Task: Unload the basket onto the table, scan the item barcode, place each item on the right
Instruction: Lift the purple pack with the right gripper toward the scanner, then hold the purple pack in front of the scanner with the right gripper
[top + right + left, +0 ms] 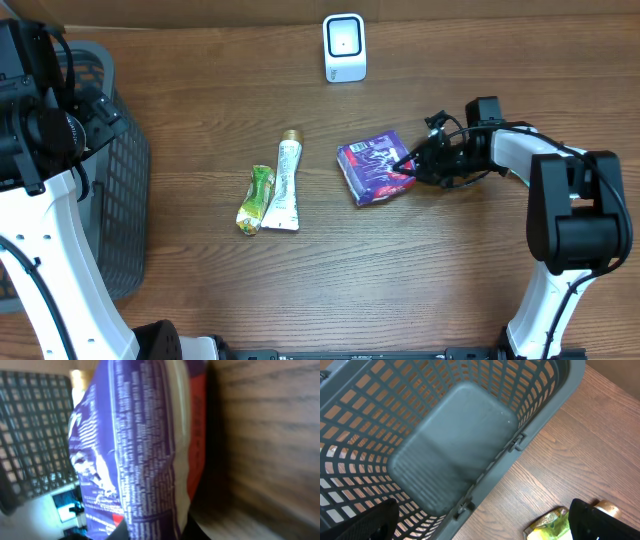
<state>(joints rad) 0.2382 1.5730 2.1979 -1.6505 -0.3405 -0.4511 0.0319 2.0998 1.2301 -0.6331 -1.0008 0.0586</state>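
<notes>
A purple snack packet (pixel 374 167) lies on the wooden table, right of centre. My right gripper (pixel 408 165) comes in low from the right and is shut on the packet's right edge. In the right wrist view the packet (pixel 145 450) fills the middle of the frame, its seam pinched at the bottom edge where the right gripper (pixel 154 531) closes on it. The white barcode scanner (pixel 344 47) stands upright at the back centre. My left gripper (pixel 480 527) hangs open over the basket rim at the far left, with nothing between its fingers.
A grey mesh basket (pixel 115 180) takes up the left side of the table; its inside (pixel 450 435) holds nothing. A white toothpaste tube (pixel 286 186) and a green packet (pixel 256 199) lie side by side left of centre.
</notes>
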